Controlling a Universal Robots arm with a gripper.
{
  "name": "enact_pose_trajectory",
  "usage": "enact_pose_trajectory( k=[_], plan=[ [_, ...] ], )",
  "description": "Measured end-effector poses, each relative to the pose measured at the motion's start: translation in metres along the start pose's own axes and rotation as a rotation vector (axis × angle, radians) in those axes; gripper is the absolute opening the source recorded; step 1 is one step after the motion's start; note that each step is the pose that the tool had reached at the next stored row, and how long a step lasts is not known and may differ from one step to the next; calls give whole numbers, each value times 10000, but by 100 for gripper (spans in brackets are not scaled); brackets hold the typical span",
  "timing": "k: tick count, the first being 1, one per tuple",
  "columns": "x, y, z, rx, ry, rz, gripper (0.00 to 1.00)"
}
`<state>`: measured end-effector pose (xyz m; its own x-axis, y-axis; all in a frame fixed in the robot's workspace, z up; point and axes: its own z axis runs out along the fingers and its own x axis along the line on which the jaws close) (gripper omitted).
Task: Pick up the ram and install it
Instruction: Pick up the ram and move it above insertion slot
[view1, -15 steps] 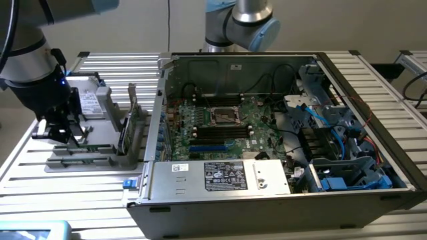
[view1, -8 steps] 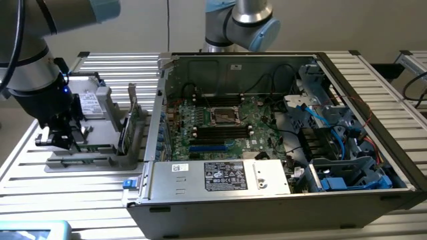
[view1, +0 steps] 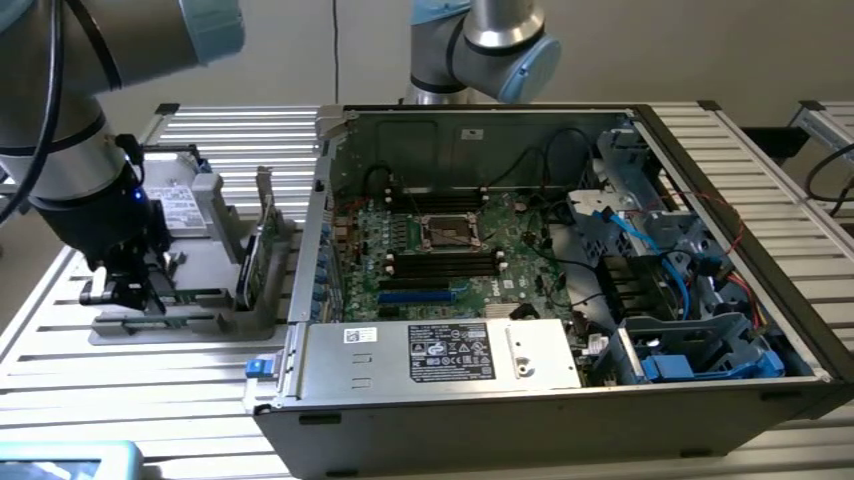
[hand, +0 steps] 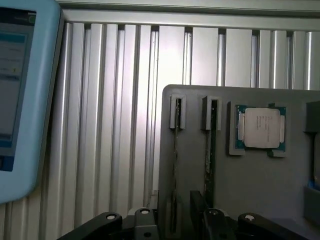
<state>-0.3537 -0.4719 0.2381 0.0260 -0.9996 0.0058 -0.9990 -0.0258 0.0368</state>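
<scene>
Black end effector (hand: 176, 220) is seen with jaws apart, poised over slim green ram stick (hand: 175, 150), seated edge-on in grey slotted holder (hand: 192, 150) on ribbed metal surface (hand: 115, 125). Nothing gripped yet; pickup and installation into open computer case (view1: 467, 130) judged outstanding.

bare table (hand: 110, 125) lies open beside the gray holder (hand: 192, 165) under the pincer (view1: 134, 292); computer case (view1: 400, 400) seemingly crowds it.

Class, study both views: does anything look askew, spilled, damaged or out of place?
Nothing stands out. Two slim green ram sticks stand straight in slots of the grey plastic holder, and the square silver processor sits flat in its recess.
</scene>
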Motion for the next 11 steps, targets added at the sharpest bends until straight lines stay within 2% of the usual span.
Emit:
enact_pose_trajectory(
  k=[11],
  plan=[
    [-1, 9, 201, 0, 2, -48, 38]
  ],
)
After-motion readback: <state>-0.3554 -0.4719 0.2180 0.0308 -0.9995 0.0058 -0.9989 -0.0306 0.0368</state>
